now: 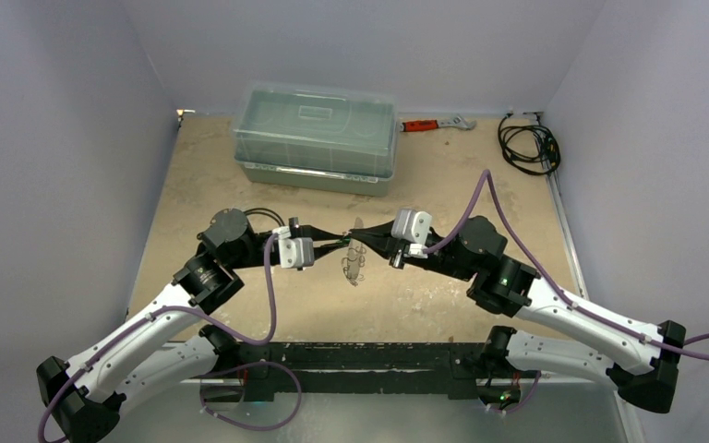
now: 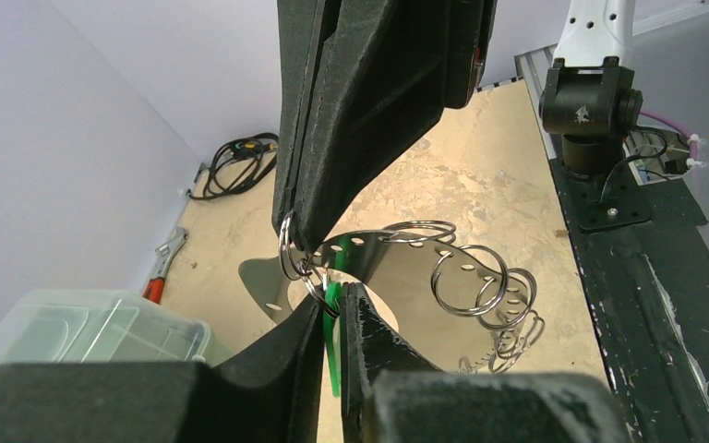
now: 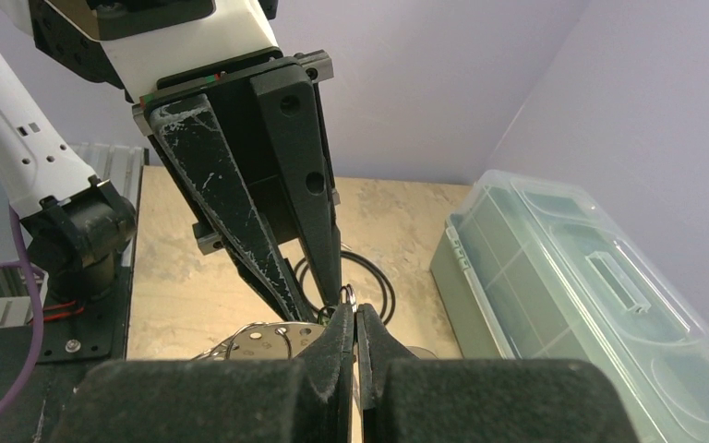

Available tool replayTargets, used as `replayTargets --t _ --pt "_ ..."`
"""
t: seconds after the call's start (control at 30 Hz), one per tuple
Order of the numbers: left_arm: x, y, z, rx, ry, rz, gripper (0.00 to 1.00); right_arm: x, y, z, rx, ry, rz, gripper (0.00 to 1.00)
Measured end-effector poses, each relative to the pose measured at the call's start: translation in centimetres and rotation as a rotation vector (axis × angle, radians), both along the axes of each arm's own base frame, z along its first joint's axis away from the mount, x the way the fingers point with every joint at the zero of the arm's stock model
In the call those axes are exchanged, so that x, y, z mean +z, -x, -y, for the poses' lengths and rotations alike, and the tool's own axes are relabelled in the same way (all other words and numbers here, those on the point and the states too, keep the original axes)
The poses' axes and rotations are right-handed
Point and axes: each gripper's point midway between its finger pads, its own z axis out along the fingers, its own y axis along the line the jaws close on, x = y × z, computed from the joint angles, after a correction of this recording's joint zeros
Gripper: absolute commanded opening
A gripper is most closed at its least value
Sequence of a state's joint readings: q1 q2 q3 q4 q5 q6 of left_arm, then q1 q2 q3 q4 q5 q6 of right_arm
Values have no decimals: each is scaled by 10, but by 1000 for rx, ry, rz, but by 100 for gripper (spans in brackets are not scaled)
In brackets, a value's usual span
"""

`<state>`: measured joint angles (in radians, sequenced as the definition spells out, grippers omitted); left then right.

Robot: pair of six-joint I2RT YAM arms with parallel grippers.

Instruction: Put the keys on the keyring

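- Right gripper (image 3: 354, 316) was clamped on the keyring (image 2: 469, 281), steadying it in the air in front of the box (image 1: 316, 137), above the tabletop (image 1: 240, 185).
- Left gripper (image 2: 336, 303) was narrow, pinching the green key (image 2: 333, 351), likely to feed it onto the keyring.

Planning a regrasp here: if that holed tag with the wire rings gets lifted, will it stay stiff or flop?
The tag looks like thin holed sheet, so it is probably stiff and light. Its wire rings sit loose through the holes, so they would likely swing. Pinched by one ring in the right claw, the bunch may pivot.
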<state>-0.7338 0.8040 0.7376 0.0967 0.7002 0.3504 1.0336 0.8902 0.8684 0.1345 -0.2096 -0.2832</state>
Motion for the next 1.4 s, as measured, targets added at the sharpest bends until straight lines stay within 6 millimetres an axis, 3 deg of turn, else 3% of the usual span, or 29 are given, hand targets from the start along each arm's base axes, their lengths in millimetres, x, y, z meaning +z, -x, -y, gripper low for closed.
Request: replayTargets --t 0.33,0.57,0.67,1.27,1.4 --pt "-5 -4 2 9 -12 -14 1 -4 -2 -13 29 -42 -15 0" --pt "-6 -6 1 20 -15 -11 34 -3 -2 -13 34 -55 -16 0" --pt "-5 -6 0 23 -13 -6 39 -3 -2 -11 34 -54 -15 0" --pt "5 -5 -5 42 14 12 27 -5 -1 -7 46 -41 -19 0" --pt "5 -6 -5 44 12 11 38 -7 -2 -7 45 -36 -20 0"
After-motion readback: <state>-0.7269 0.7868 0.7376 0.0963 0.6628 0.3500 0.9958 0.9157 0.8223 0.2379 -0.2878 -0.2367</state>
